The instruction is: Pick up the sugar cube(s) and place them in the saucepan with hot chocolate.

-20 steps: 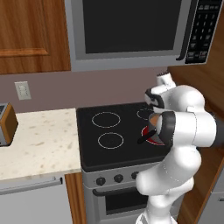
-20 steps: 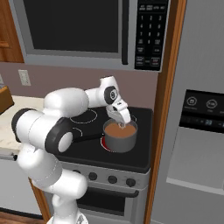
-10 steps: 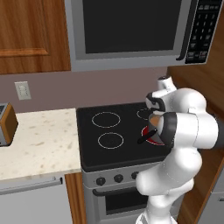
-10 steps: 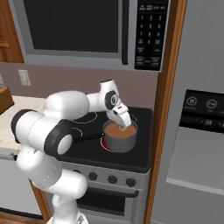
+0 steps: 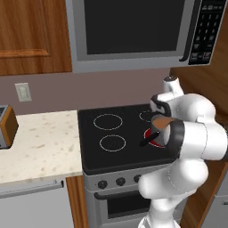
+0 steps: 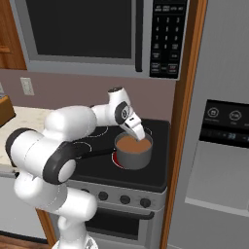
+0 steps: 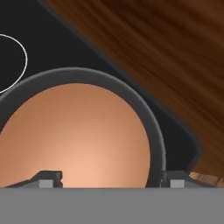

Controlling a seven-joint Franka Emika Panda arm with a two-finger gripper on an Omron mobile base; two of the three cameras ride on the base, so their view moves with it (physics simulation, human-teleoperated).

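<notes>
The saucepan (image 6: 132,159), grey metal with a black handle (image 5: 147,140), stands on the front right burner and holds brown hot chocolate (image 6: 132,144). My gripper (image 6: 141,135) hangs just above its far right rim, tilted down over the liquid. In the hand view the saucepan's rim (image 7: 148,118) curves around the hot chocolate (image 7: 78,135), and my gripper (image 7: 113,179) is open, its fingertips (image 7: 50,177) wide apart with nothing between them. The sugar cubes are out of view.
A red glow (image 6: 115,158) shows under the pan on the black stovetop (image 5: 111,133). A microwave (image 5: 133,31) hangs above. A wooden panel (image 6: 182,146) and the fridge (image 6: 223,146) stand to the right. A toaster (image 5: 5,127) sits on the beige counter (image 5: 40,142).
The fingers have spread from nearly shut to wide open. The arm stays over the saucepan with its elbow now lower.
</notes>
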